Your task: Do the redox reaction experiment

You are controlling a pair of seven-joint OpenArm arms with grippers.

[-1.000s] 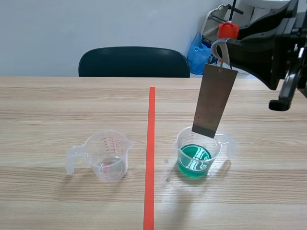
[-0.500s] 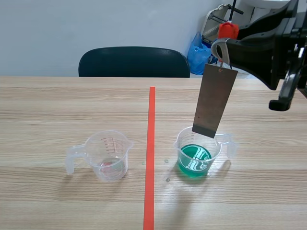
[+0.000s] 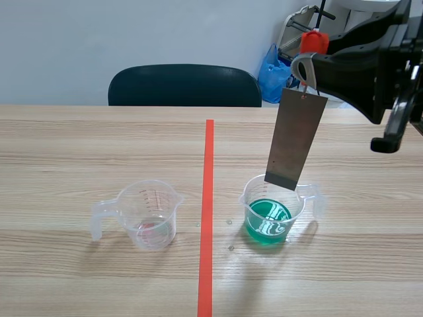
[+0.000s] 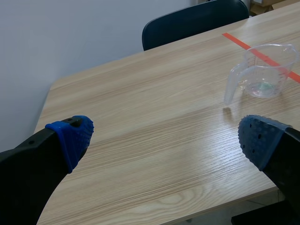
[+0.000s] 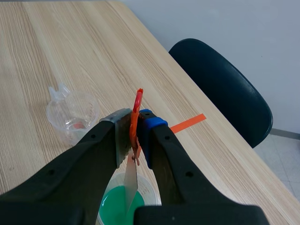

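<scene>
A pale wooden table [image 3: 79, 277] fills the near ground, with an orange tape line [image 3: 207, 218] running down its middle, away from the robot. On the near half stand two plastic cups with handles. The clear cup [image 3: 149, 214] is at 9 o'clock of the tape and has only a faint pink trace in its bottom. The cup of green liquid [image 3: 272, 211] is at 3 o'clock of the tape, well apart from the first.

The left gripper [image 4: 165, 138] hangs over the table's near left corner with its fingers spread wide and nothing between the blue pads [image 4: 70, 138]. The clear cup lies ahead of it at about 1 o'clock.

The right gripper [image 5: 135, 124] is raised above the green cup, its fingers closed tight on an orange clip [image 5: 137, 117]. A flat grey metal plate [image 3: 295, 140] hangs from the clip, straight below the fingertips and slightly tilted. Its lower edge is level with the green cup's far rim, at 12 o'clock of the cup, and it is clear of the liquid. Whether it dips inside the rim cannot be told.

Beyond the far edge of the table stands a dark chair [image 3: 185, 86] at 12 o'clock, a blue bag [image 3: 272, 72] at 1 o'clock, and a plain pale wall [image 3: 132, 33] behind both.
</scene>
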